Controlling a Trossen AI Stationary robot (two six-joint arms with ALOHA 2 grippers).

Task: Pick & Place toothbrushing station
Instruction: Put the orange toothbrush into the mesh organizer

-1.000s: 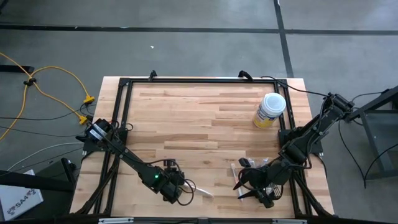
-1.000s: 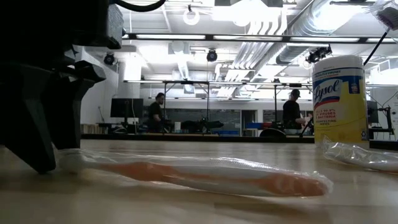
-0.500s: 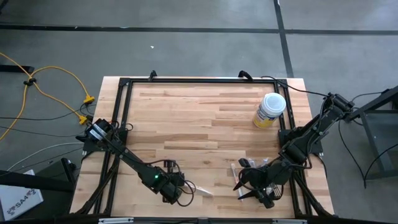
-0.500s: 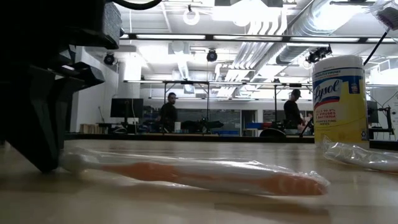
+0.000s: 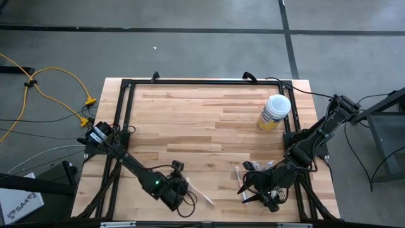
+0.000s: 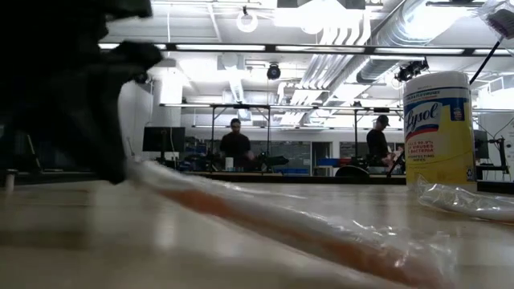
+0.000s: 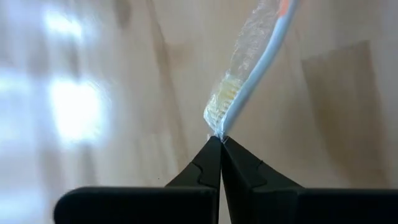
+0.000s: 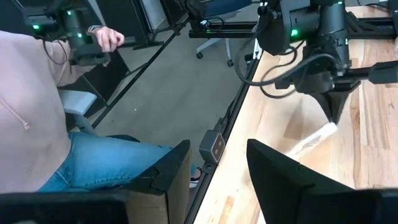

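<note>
The left gripper [image 7: 221,142] is clamped on the very tip of a wrapped toothbrush [image 7: 252,68], at the table's [image 5: 209,120] near edge, far across from the canister [image 5: 274,112]. The hold is thin, mostly wrapper, so lift slowly and keep the wrist level, or the brush may swing or slip out. The basket shows only partly, under the right arm, so just where in it the brush should go cannot be told. The right gripper [image 8: 217,158] waits with fingers apart, nearer the canister, beside a second clear packet [image 6: 462,201].
</note>
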